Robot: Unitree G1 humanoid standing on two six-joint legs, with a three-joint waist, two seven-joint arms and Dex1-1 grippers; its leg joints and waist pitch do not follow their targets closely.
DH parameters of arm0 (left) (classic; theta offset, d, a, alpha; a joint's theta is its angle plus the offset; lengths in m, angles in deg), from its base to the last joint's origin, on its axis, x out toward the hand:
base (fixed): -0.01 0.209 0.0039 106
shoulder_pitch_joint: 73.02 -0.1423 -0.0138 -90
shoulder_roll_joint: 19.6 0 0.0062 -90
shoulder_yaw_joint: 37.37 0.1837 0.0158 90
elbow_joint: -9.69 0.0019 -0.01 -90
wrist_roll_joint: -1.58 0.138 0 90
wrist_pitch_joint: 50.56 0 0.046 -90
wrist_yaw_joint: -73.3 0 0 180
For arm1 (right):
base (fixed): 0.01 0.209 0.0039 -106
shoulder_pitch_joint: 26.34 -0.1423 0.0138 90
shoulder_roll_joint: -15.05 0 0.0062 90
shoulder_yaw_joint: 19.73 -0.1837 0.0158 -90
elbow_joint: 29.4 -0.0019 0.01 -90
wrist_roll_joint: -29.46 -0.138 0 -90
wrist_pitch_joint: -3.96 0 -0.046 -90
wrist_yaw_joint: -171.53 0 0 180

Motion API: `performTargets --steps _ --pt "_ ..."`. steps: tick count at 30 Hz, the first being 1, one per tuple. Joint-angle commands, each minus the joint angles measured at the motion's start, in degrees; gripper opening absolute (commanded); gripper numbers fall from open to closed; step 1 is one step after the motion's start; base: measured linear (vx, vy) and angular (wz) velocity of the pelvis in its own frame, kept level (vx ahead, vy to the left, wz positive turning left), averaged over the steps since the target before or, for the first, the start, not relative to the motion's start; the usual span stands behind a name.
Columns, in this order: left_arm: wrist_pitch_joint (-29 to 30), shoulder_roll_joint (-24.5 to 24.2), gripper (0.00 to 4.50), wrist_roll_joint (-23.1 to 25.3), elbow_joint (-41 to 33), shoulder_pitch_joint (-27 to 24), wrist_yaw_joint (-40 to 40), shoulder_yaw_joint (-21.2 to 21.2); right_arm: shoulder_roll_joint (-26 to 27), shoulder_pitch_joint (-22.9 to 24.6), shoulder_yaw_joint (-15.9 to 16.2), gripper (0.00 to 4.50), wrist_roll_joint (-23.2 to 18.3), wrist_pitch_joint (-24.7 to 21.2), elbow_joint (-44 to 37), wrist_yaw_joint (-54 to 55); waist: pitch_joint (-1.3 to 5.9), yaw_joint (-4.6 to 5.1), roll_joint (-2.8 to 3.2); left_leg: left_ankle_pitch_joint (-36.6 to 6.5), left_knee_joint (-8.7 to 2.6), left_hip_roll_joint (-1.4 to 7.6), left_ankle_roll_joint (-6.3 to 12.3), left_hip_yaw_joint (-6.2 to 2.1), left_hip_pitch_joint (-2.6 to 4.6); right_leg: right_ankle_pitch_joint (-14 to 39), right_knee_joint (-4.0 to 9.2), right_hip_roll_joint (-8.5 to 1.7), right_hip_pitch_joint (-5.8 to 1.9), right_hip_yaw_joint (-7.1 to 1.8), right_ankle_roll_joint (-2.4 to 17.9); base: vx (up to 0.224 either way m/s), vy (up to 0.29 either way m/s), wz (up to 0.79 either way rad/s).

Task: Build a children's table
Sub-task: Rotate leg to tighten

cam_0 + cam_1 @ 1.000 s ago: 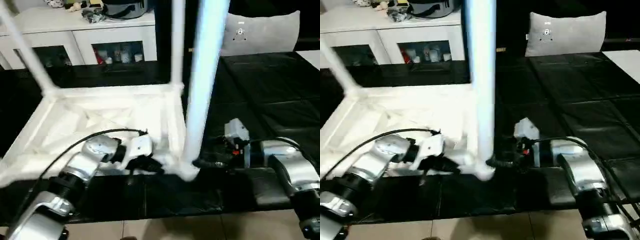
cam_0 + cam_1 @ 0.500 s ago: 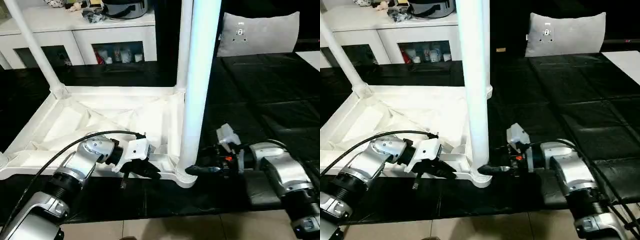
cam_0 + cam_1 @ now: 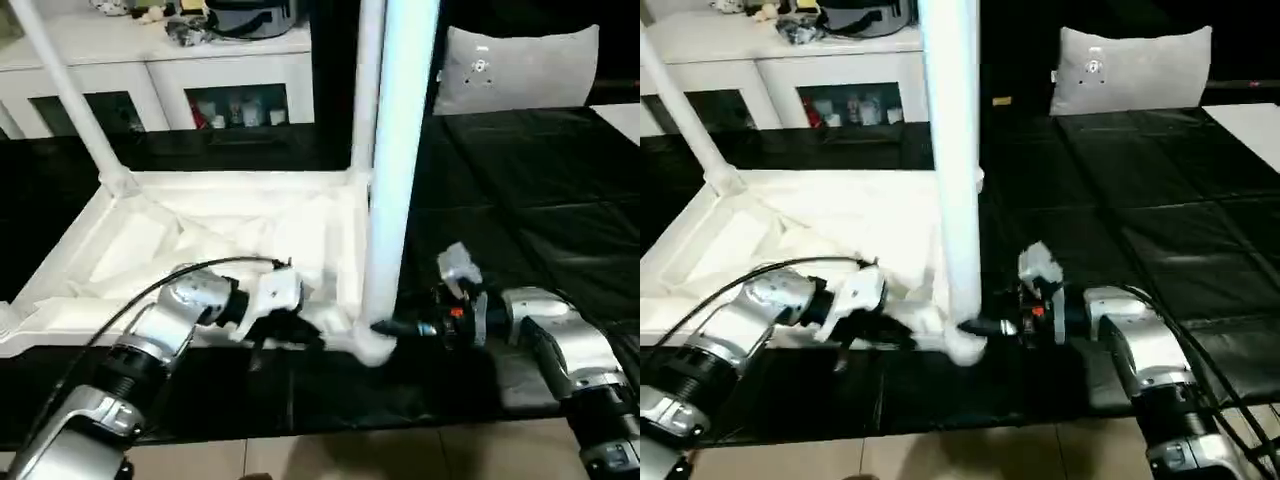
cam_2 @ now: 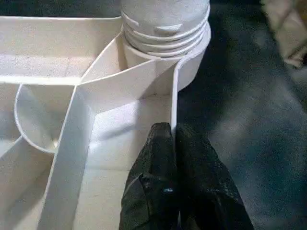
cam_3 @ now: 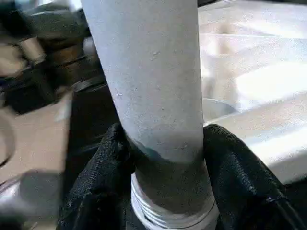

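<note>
The left tool (image 4: 173,139) is seen pressed shut, its two black fingers closed on the thin upright rim of the overturned table top (image 3: 215,235) just beside the near corner socket (image 4: 165,52). The top lies underside up on a black-covered work table (image 3: 520,190), and its moulded ribs are judged light and fairly stiff but slippery, so a hold is best taken on a rim or rib edge. Just to the right of that tool, the leg (image 3: 400,170) stands upright in the socket, its threaded base partly seated. The right tool (image 5: 163,148) is closed around the leg just above the threads, one finger on each side; the smooth tapered shaft is judged likely to slip, so a low grip near the socket is favoured. Beyond both tools, small items are held behind the glass doors of a white cabinet (image 3: 150,75).
</note>
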State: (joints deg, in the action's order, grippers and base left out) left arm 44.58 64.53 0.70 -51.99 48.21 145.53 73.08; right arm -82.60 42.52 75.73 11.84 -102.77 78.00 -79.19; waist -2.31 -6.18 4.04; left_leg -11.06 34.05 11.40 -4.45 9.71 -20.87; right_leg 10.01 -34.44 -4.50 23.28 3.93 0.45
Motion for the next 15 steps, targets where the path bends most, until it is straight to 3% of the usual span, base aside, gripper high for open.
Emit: performTargets --steps 1,2,4,5,8,9,13,15 --pt "4.2 4.0 0.0 -0.1 -1.5 0.1 -4.1 1.4 4.1 -0.5 -0.3 1.92 -0.2 -2.2 -3.3 7.7 3.07 0.37 -1.08 -10.8 -4.19 1.19 1.96 -0.17 0.05 23.3 5.06 -3.34 -2.93 -2.05 8.4 0.0 0.0 0.0" --pt "6.1 5.3 0.0 0.0 -1.6 0.4 -6.4 1.0 5.5 -0.4 -0.6 1.92 1.1 -2.7 -3.5 11.5 3.15 0.58 -1.1 -11.0 -4.19 1.16 1.58 -0.22 0.19 23.8 5.06 -3.38 -2.86 -2.03 8.2 0.0 0.0 0.0" --pt "9.2 8.8 0.0 0.3 -0.9 1.1 -12.8 -0.8 8.7 -0.3 -1.4 1.92 3.0 -4.9 -4.3 19.2 3.13 1.48 -1.19 -10.9 -4.34 0.92 1.2 -0.44 -0.28 24.0 5.03 -3.36 -3.28 -1.83 7.6 0.0 0.0 0.0" --pt "10.9 10.6 0.0 0.4 -0.3 1.6 -16.2 -1.9 10.0 -0.2 -1.5 1.92 4.5 -5.4 -4.6 22.8 3.13 1.97 -1.13 -10.6 -4.23 0.85 0.93 -0.31 -0.1 23.2 5.1 -3.08 -3.08 -1.89 7.4 0.0 0.0 0.0" --pt "12.7 13.0 0.0 0.8 0.8 2.3 -21.0 -3.1 12.1 -0.7 -2.3 1.92 6.6 -6.8 -4.2 29.2 3.31 2.7 -1.14 -9.6 -3.95 0.54 2.0 -0.21 -0.23 21.3 5.26 -3.04 -3.11 -1.92 8.0 0.0 0.0 0.0" --pt "14.1 16.4 0.0 1.0 2.5 3.5 -27.6 -5.1 15.1 -1.9 -4.4 1.92 8.7 -7.5 -2.1 38.4 3.4 3.02 -1.32 -9.1 -3.86 0.43 2.21 -0.18 -0.24 20.7 5.23 -2.99 -3.16 -1.88 8.3 0.0 0.0 0.0" --pt "14.5 18.9 0.0 0.8 2.3 3.8 -30.9 -6.1 17.3 -1.7 -5.5 1.92 7.7 -5.5 -2.0 41.0 3.63 2.89 -1.1 -8.1 -3.76 0.59 2.99 -0.22 -0.17 18.8 5.22 -3.08 -3.15 -1.89 8.5 0.0 0.0 0.0" --pt "13.8 18.9 0.0 1.3 1.2 3.1 -29.6 -5.2 17.7 -1.1 -5.6 2.47 7.2 -3.8 -2.8 40.1 3.68 2.87 -0.88 -7.3 -3.8 0.62 3.77 -0.25 -0.37 15.7 4.94 -3.02 -3.32 -1.86 9.2 0.0 0.0 0.0"
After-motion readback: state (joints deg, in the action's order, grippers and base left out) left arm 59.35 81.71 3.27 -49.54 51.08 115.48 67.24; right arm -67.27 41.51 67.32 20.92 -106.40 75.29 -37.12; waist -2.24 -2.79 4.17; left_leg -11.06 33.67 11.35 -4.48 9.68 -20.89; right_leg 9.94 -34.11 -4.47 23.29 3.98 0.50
